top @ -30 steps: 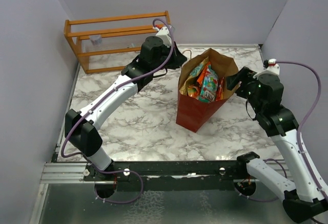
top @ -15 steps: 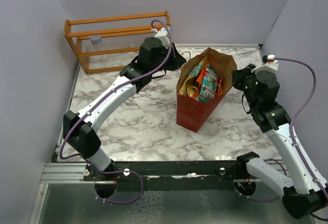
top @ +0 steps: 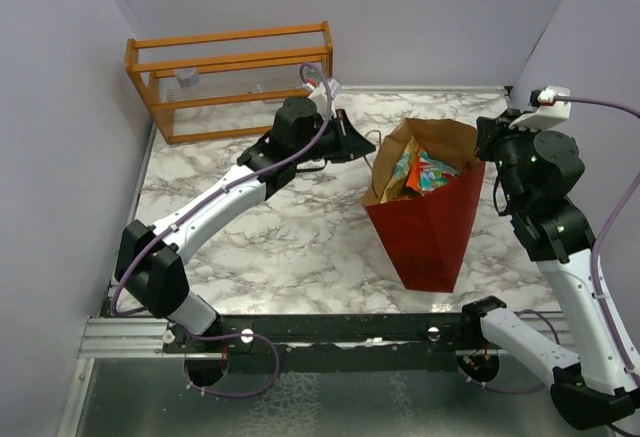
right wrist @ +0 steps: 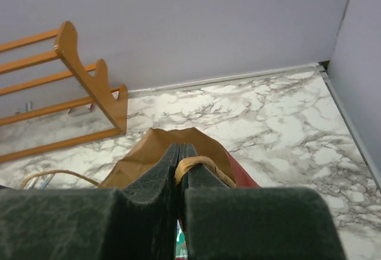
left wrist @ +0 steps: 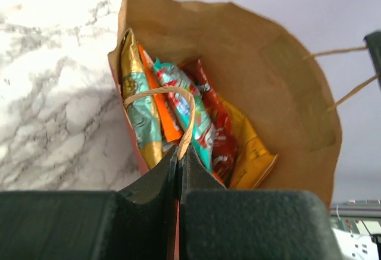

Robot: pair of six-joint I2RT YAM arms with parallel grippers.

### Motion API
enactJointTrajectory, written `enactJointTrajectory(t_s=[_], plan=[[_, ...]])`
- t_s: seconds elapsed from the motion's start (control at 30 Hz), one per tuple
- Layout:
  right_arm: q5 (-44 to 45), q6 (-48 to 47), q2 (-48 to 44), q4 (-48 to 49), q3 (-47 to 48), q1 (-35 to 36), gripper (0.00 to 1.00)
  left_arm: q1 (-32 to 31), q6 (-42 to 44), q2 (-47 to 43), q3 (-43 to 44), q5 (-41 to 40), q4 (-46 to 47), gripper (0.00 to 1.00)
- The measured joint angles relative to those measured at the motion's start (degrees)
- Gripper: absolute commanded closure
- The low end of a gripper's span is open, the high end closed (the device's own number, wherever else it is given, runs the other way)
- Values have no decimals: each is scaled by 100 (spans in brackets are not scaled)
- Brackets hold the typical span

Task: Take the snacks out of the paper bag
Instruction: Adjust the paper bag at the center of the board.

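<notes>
The dark red paper bag (top: 430,232) stands mouth-up near the table's front right, its brown inside (left wrist: 256,63) showing. Several snacks (top: 425,172) fill it: teal, orange, red and gold packets (left wrist: 196,117). My left gripper (top: 372,143) is at the bag's left rim, shut on a cord handle (left wrist: 159,93) that loops over the packets. My right gripper (top: 484,145) is at the right rim, shut on the other cord handle (right wrist: 199,163). The bag's brown rim (right wrist: 149,147) shows beyond its fingers.
An orange wooden rack (top: 230,77) stands at the back left against the wall, also seen in the right wrist view (right wrist: 89,87). Purple walls close in on the left, back and right. Marble tabletop (top: 270,237) spreads left of the bag.
The right gripper closed on the bag's right handle. The bag has shifted right and toward the front, now more tilted, with both grippers moving along at its rim.
</notes>
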Motion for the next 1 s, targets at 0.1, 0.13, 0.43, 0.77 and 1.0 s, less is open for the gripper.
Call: enactJointTrajectory(t_s=[0.1,0.13,0.43,0.77,1.0], plan=[[-568,-208,42,-37,46,-11,99,-68,-20,-313,-472,-2,-42,100],[-1016,-302,57,-42,46,-11,99,-76,-17,-437,-636,-7,-70,99],[-3582,-487,363,-24,15,-7,99,-35,81,-1904,-2070,-459,-413,76],[-5075,-164,507,463,-155,-4,99,-22,387,-2865,-2437,-1215,-1078,79],[-2988,101,511,-168,129,0,99,-22,396,-2920,-2566,-1290,-1067,82]])
